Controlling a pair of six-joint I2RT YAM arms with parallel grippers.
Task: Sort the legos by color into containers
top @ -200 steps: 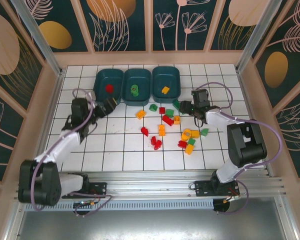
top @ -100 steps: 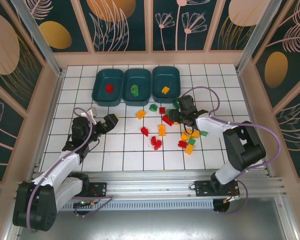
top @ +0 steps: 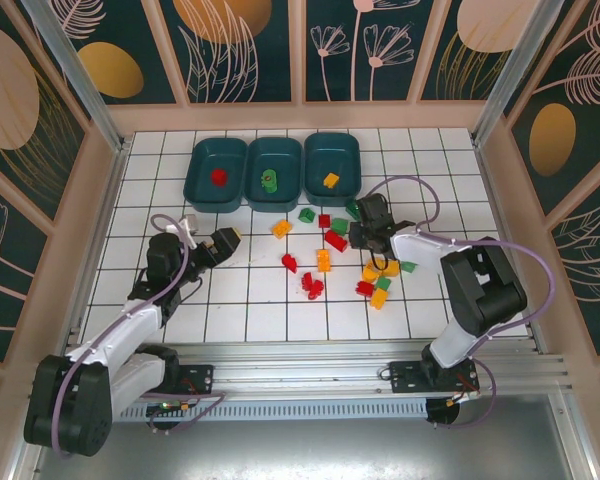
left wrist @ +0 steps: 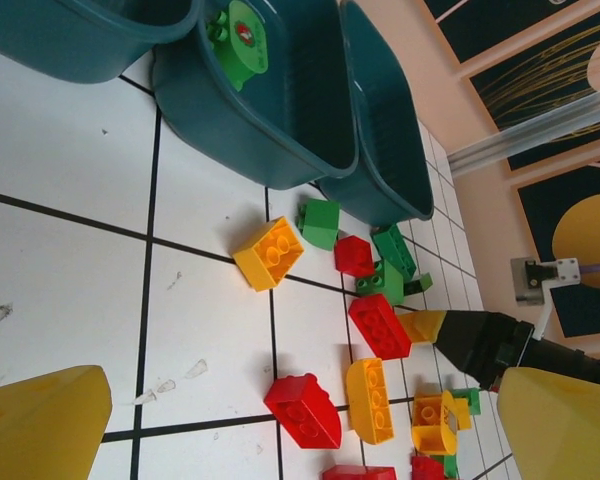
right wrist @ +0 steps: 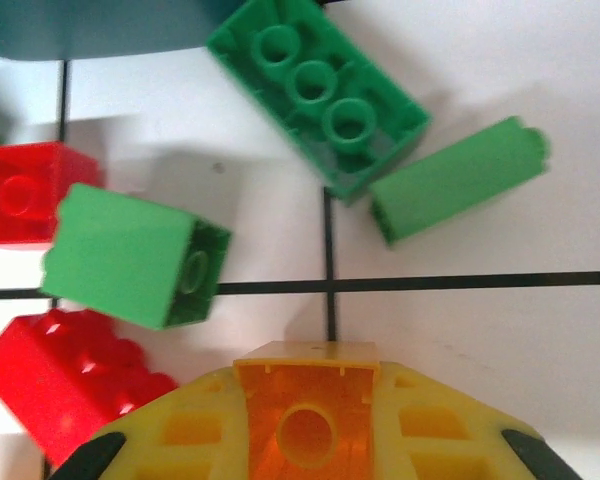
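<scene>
Right gripper (top: 354, 236) is now closed down from half-open, clamped on an orange lego (right wrist: 305, 400); green legos (right wrist: 315, 105) lie just ahead. Left gripper (top: 224, 240) is held apart. Pick is judged secured.

In the right wrist view one of the containers (right wrist: 100, 25) is cropped by the top edge and a red brick (right wrist: 25, 200) by the left edge. A second red brick (right wrist: 70, 375) lies partly behind the yellow fingers (right wrist: 180, 440) of the right gripper (top: 355, 234), which run off the bottom edge; whether they pinch anything cannot be told. In the left wrist view the wide-apart fingers (left wrist: 40, 425) of the left gripper (top: 223, 238) are cut off at both lower corners
</scene>
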